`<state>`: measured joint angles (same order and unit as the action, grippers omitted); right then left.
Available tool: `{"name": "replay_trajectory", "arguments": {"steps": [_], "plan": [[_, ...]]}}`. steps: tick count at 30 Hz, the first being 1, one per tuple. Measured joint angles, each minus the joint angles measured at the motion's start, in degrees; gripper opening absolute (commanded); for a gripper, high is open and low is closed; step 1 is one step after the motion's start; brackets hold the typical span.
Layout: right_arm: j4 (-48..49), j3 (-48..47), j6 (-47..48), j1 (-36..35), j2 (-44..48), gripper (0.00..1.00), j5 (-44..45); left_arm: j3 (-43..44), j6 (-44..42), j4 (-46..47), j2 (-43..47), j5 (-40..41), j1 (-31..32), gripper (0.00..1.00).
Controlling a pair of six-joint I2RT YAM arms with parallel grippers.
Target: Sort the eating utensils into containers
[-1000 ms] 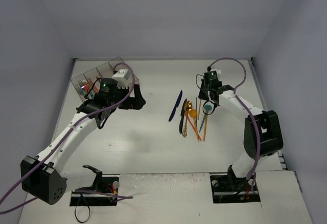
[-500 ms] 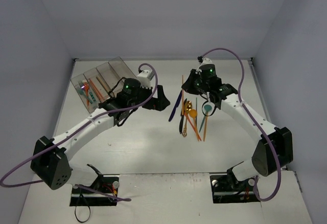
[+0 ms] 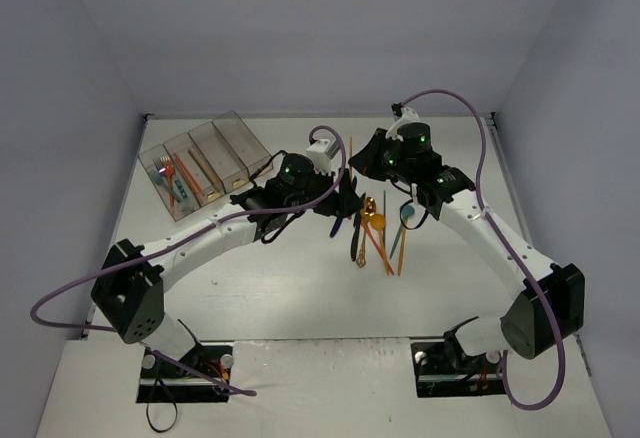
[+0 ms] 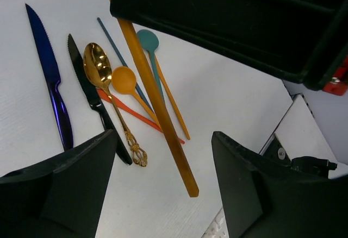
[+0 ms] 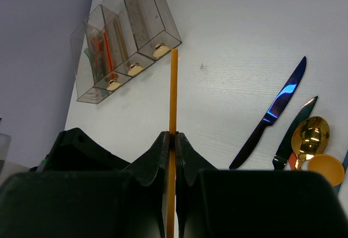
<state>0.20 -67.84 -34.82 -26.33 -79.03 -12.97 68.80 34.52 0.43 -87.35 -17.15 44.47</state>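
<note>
At the far middle of the white table (image 3: 300,288), both grippers close to each other.

Right gripper (image 5: 171,136) fully closed on a long slim orange plastic stick (image 5: 173,86). Gripped near one end, the free end pointing to the near side, in direction of the left gripper. Held in the air above the table, not lying on it.

Left gripper (image 4: 163,140) with its black fingers (image 4: 81,183) well apart and nothing gripped. In the left wrist view, the same orange stick between the two fingers, touching neither of them.

On the table under the grippers, a loose group of other utensils:
- dark blue shiny serrated knife (image 4: 51,80), most to the left
- black serrated knife (image 4: 92,94), just beside it
- gold metal spoon with ornate handle (image 4: 100,72)
- orange plastic spoon with round bowl (image 4: 128,83)
- teal plastic spoon with long handle (image 4: 148,39), more to the right
- some thin orange and dark blue sticks, crossing under the spoons

At the far left of the table, a row of four narrow clear smoky plastic bins (image 3: 232,121), joined as one tray, with small tan labels on the ends. Well apart from the loose utensils. Orange and teal pieces inside the left bins, exact kind not possible to tell.
</note>
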Motion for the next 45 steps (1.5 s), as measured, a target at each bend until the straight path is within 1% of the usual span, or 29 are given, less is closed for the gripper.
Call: {"name": "replay_trajectory", "arguments": {"steps": [2,3,4,5,7,8,9,10,15,19,22,24,26,31,33,36,38,43,45], "plan": [[0.32,0.50,-0.17,0.00,0.19,0.00,-0.08,0.01,0.69,-0.08,-0.69,0.00,0.19,0.13],[0.40,0.80,-0.24,0.00,0.32,0.00,-0.12,0.01,1.22,-0.06,-0.95,0.03,0.20,0.03],[0.46,1.07,-0.34,0.00,0.43,0.01,-0.14,0.01,1.65,-0.11,-1.10,0.04,0.20,0.01],[0.59,1.27,-0.38,0.01,0.55,0.03,-0.12,0.00,2.04,-0.40,-1.13,0.53,0.20,0.00],[0.95,1.66,-0.58,0.06,0.91,0.11,-0.02,-0.01,2.43,-0.83,-1.14,1.19,0.01,0.00],[1.15,1.77,-0.69,0.07,1.04,0.17,0.02,-0.01,2.49,-0.89,-1.13,1.30,-0.09,0.00],[1.34,1.80,-0.75,0.04,1.05,0.27,0.02,-0.01,2.58,-0.88,-1.10,1.38,-0.11,0.00],[1.38,1.83,-0.76,0.01,1.05,0.34,-0.03,-0.01,2.61,-0.86,-1.07,1.59,-0.03,0.00],[1.58,2.40,-0.82,-0.02,1.05,0.64,-0.14,-0.01,2.78,-1.02,-1.05,2.45,0.11,0.00],[1.60,2.52,0.01,-0.01,1.05,0.71,0.15,-0.04,3.26,-2.48,-0.92,4.03,-0.46,0.00],[1.74,2.88,0.71,0.46,1.18,0.77,0.50,-0.15,3.68,-5.36,-0.55,5.56,-2.50,0.00],[1.67,3.73,1.18,1.49,1.74,0.80,0.50,-0.23,4.04,-7.86,-0.36,6.71,-5.40,0.00],[1.34,5.01,1.92,3.98,2.80,0.83,0.44,-0.37,4.38,-10.56,-0.28,7.71,-9.40,0.00],[-2.03,7.38,4.57,12.10,5.62,0.91,2.46,-0.01,4.05,-18.45,-0.35,11.57,-23.84,0.00],[-3.41,7.56,5.80,13.08,6.59,0.93,3.45,1.35,3.48,-21.70,-0.96,13.28,-29.28,0.00],[-4.61,8.27,7.50,12.97,8.02,0.97,4.13,5.99,2.53,-25.06,-4.21,14.63,-36.03,0.00],[-5.15,8.89,8.42,12.79,8.59,0.99,4.44,10.01,1.85,-26.76,-7.66,15.30,-39.41,0.00],[-6.38,10.30,10.24,12.76,8.77,1.00,4.98,21.36,0.58,-29.90,-18.90,16.83,-44.88,0.00],[-6.97,10.58,10.89,12.76,8.77,1.00,5.23,24.70,0.25,-31.30,-22.82,17.41,-46.09,0.08]]}}
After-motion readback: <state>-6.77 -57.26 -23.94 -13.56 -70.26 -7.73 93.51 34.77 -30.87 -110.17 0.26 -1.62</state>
